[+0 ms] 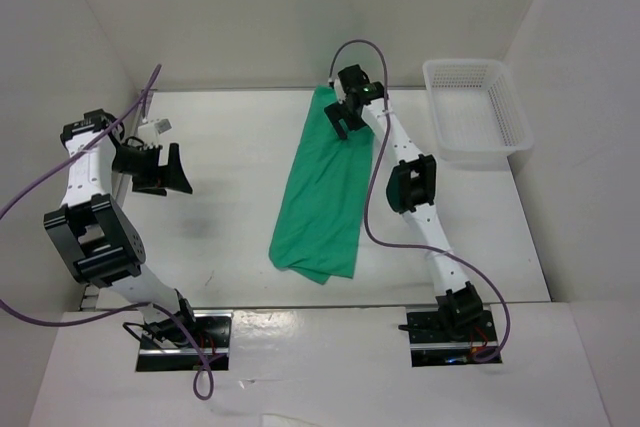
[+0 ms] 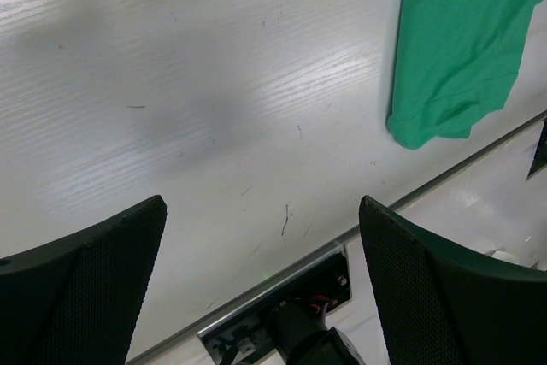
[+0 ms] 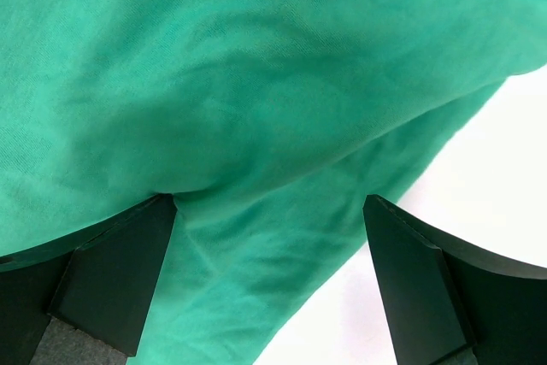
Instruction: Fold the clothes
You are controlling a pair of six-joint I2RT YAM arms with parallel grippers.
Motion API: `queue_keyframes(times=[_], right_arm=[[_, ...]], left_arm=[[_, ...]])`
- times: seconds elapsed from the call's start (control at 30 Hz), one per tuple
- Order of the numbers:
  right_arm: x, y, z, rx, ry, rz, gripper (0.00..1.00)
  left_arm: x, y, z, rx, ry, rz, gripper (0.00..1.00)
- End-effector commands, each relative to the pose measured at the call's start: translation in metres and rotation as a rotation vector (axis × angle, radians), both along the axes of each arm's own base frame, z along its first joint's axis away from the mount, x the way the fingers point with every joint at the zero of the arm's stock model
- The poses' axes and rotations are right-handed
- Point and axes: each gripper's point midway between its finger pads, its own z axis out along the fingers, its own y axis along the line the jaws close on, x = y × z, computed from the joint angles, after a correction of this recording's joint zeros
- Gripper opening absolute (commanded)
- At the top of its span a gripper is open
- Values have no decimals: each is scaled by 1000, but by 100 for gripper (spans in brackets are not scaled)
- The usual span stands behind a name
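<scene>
Top external view: the emerald T-shirt (image 1: 325, 187) is seen laid as a long narrow strip on the worktop (image 1: 230, 247). It runs from 12 o'clock down towards 6 o'clock, a little right of centre, and its near end is broad and uneven. A white mesh basket (image 1: 436, 107) is set at 2 o'clock, apart from the cloth.

The right fingers (image 1: 342, 122) are held over the far end of the strip at 12 o'clock. In the right wrist view they are shown apart, with green fabric filling the space between and beneath them. Nothing is clamped, and whether the tips touch the cloth cannot be told. The left fingers (image 2: 85, 297) are spread wide above bare worktop at 9 o'clock, well apart from the T-shirt, and nothing is held.

The lengthwise folding is judged to be done, and the crosswise fold is judged to be the step in hand. For the next move, the right fingers would need to be lowered and closed on the far edge with every layer caught. That end could then be lifted and carried towards 6 o'clock. The left fingers would probably be needed at the strip too.
</scene>
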Motion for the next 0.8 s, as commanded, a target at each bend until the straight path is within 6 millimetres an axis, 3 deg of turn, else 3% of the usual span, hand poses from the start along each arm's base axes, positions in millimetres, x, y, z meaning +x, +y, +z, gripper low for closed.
queue_keyframes(times=[0.0, 0.07, 0.17, 0.2, 0.27, 0.3, 0.33, 0.4, 0.43, 0.5, 0.53, 0.57, 0.6, 0.63, 0.67, 0.73, 0.77], right_arm=[[18, -9, -9, -102, -75, 10, 99], [14, -4, -10, -105, -66, 20, 99], [12, 13, 19, -31, -92, 56, 99], [9, 21, 50, -8, -125, 71, 99], [2, 27, 78, 20, -146, 79, 99], [-2, 34, 124, 54, -216, 81, 99], [-7, 32, 142, 68, -234, 73, 99], [-23, 44, 159, 89, -228, 109, 99], [-33, 42, 193, 123, -267, 105, 99], [-51, 40, 185, 107, -209, 107, 99], [-66, 38, 198, 132, -198, 112, 99], [-78, 35, 176, 121, -123, 107, 99], [-83, 23, 170, 120, -92, 94, 99], [-89, 17, 183, 146, -110, 82, 99], [-105, 10, 153, 116, -31, 78, 97], [-112, -3, 146, 86, -38, 66, 96], [-128, -16, 139, 43, -18, 60, 94]], left_arm=[[4, -5, 12, -48, -14, 9, 99], [3, -7, 10, -64, 0, 9, 99], [-2, -16, 9, -97, 20, -47, 99], [-1, -23, 7, -101, 29, -71, 99], [1, -29, 7, -79, 22, -111, 99], [2, -36, 8, -64, 20, -145, 99], [6, -37, 1, -33, 25, -165, 99], [10, -49, -3, -8, 43, -204, 99], [14, -54, -6, -5, 35, -223, 99], [19, -64, -11, -6, 38, -247, 99], [19, -77, -20, -26, 62, -276, 99], [21, -82, -23, -26, 62, -292, 98], [23, -89, -26, -39, 69, -300, 96], [23, -100, -34, -49, 78, -332, 95], [21, -108, -41, -67, 95, -337, 91], [20, -124, -55, -71, 123, -374, 84], [14, -131, -62, -77, 157, -384, 69]])
